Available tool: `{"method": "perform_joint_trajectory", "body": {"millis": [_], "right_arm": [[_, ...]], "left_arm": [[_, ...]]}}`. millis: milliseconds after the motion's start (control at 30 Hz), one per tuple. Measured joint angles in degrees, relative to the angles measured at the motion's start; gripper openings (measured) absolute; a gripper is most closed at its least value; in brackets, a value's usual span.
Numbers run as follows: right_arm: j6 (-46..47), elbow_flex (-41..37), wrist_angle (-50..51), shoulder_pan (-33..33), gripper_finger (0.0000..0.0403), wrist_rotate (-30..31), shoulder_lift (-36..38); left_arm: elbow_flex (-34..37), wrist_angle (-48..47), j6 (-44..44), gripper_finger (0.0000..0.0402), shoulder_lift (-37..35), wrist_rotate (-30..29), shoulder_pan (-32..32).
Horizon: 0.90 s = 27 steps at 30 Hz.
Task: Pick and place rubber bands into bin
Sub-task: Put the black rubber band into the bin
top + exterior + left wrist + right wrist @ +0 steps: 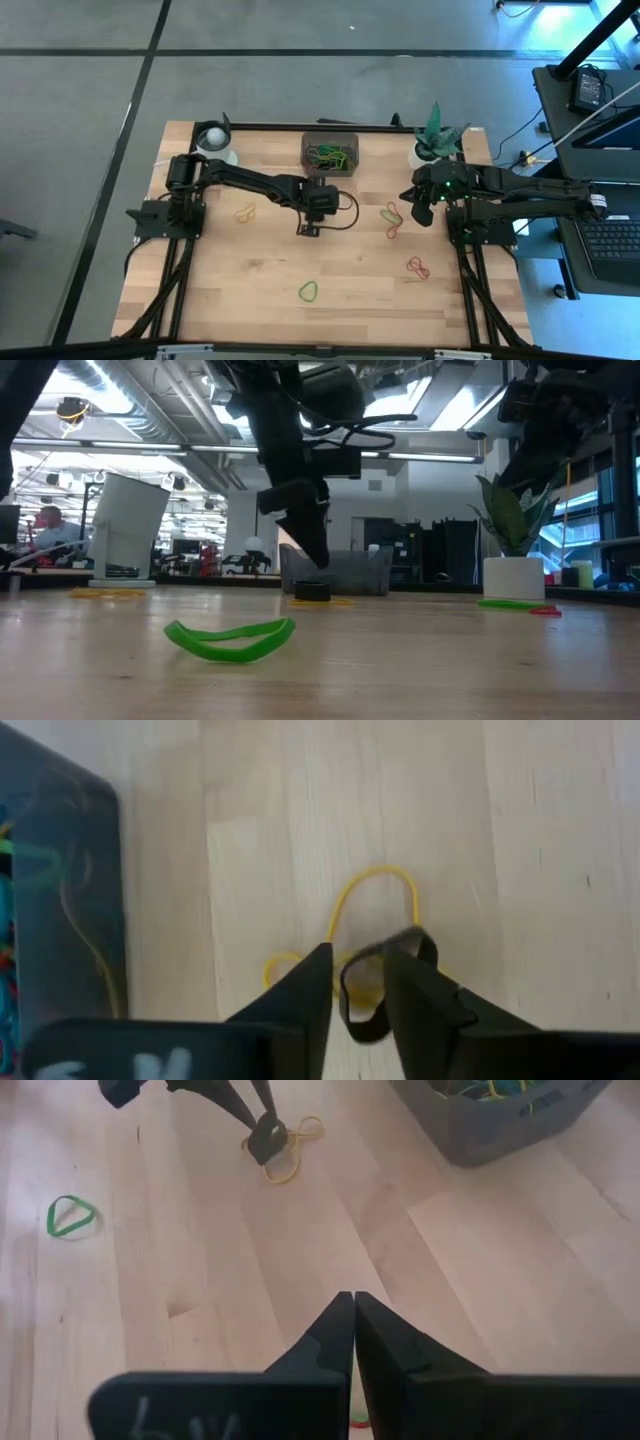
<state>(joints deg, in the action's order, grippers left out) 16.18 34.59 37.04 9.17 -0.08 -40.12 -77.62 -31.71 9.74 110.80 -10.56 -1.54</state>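
Note:
The bin (304, 152) stands at the table's far middle with several coloured bands inside. My left gripper (362, 965) points down at the table's middle (309, 229), just near of the bin, open by a narrow gap. A black rubber band (350, 1008) lies under it on top of a yellow one (375, 875). One side of the black loop shows in the gap between the fingers. My right gripper (353, 1305) is shut and empty, hovering by the right edge (420, 212). My left gripper comes from above, pointing down, with its fingertips still above the black band (348, 995). The band rests on the table (312, 591). The fingers do not touch it yet.
Loose bands lie around: yellow (245, 212) to the left, green (309, 291) near the front edge, red (418, 266) and a red-green pair (392, 215) on the right. A white cup (213, 140) and a plant pot (435, 150) stand at the far corners.

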Motion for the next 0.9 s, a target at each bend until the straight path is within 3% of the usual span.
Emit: {"method": "perform_joint_trajectory", "body": {"millis": [233, 900], "right_arm": [[-1.61, 0.0, 0.0, 0.0, 0.0018, -0.02, 0.17], [-1.7, 0.0, 0.04, 0.0, 0.0018, -0.04, 0.15]], "left_arm": [[0.33, -2.87, 0.02, 0.0122, -0.07, -0.55, -0.29], [0.39, -5.79, 0.46, 0.0088, 0.38, 2.31, -2.05]]}}
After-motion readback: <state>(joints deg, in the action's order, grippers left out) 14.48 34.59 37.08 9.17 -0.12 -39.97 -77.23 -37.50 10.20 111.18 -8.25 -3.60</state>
